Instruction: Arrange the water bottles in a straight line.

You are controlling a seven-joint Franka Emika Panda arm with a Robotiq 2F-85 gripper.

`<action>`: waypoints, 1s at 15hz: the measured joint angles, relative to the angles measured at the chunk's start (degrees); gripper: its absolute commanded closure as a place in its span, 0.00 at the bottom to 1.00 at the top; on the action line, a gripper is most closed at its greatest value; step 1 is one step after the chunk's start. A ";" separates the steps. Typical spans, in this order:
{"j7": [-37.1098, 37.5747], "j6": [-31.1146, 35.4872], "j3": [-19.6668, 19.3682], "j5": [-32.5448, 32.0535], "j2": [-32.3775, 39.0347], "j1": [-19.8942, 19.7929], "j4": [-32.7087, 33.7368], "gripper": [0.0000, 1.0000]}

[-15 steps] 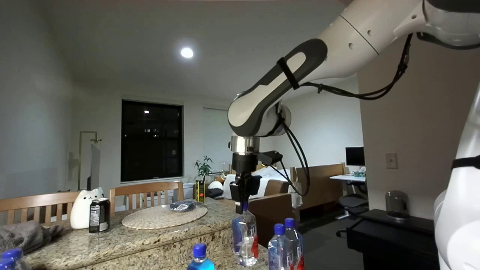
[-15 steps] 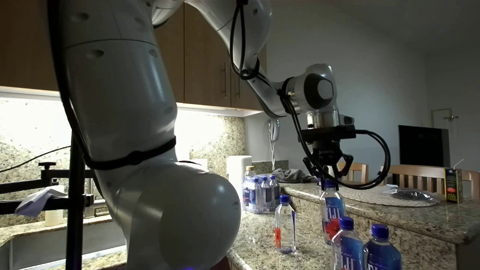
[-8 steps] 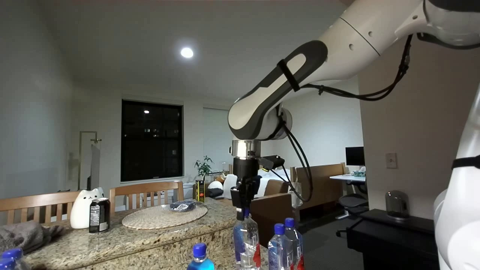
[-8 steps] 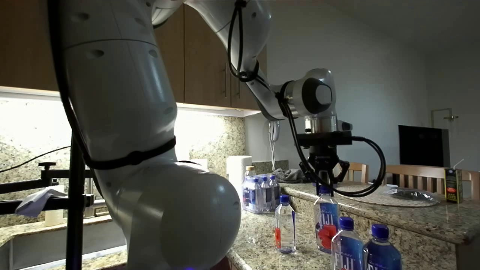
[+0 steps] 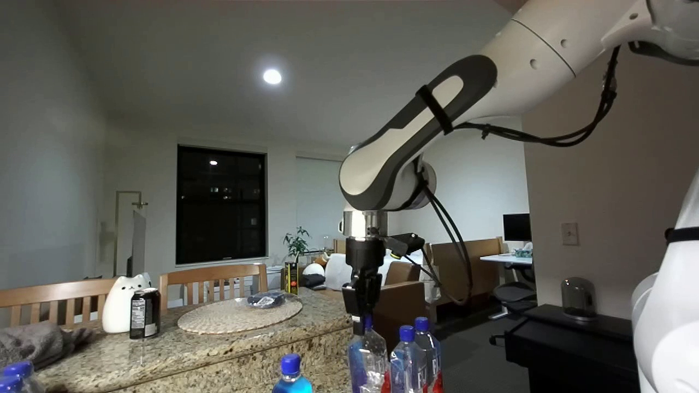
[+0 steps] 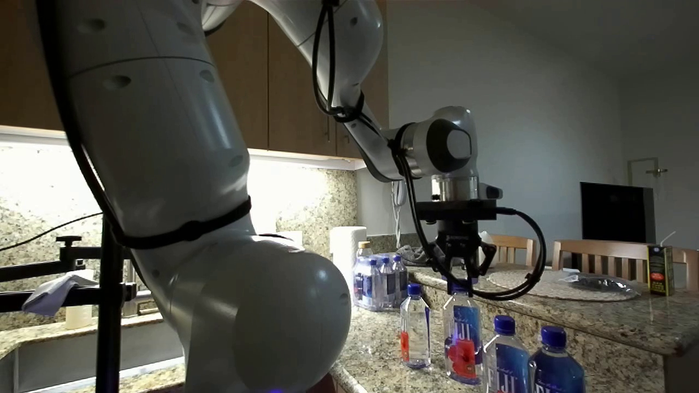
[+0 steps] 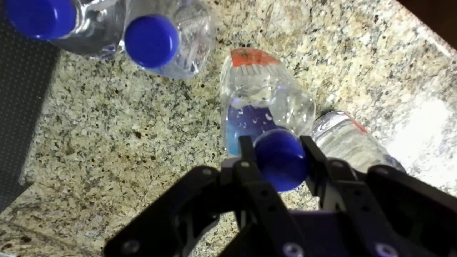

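the tool pinches the blue cap of a bottle, which is upright just below it. more bottles stand on the speckled counter. the window is dark.

The water bottles were clear, with deep blue caps, blue labels and touches of red. The gripper looked mostly black, the arm white and dark grey. The granite was beige, speckled brown and black; the placemat, pale tan.
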 measured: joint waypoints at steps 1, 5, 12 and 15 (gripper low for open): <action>0.71 0.02 0.14 0.00 -0.56 0.00 -0.72 0.85; 3.35 0.03 0.28 -0.10 -2.43 -0.24 -2.66 0.85; 6.36 -0.12 0.23 -0.13 -3.17 -1.83 -3.46 0.85; 6.51 -0.13 0.21 -0.13 -3.19 -2.07 -4.08 0.85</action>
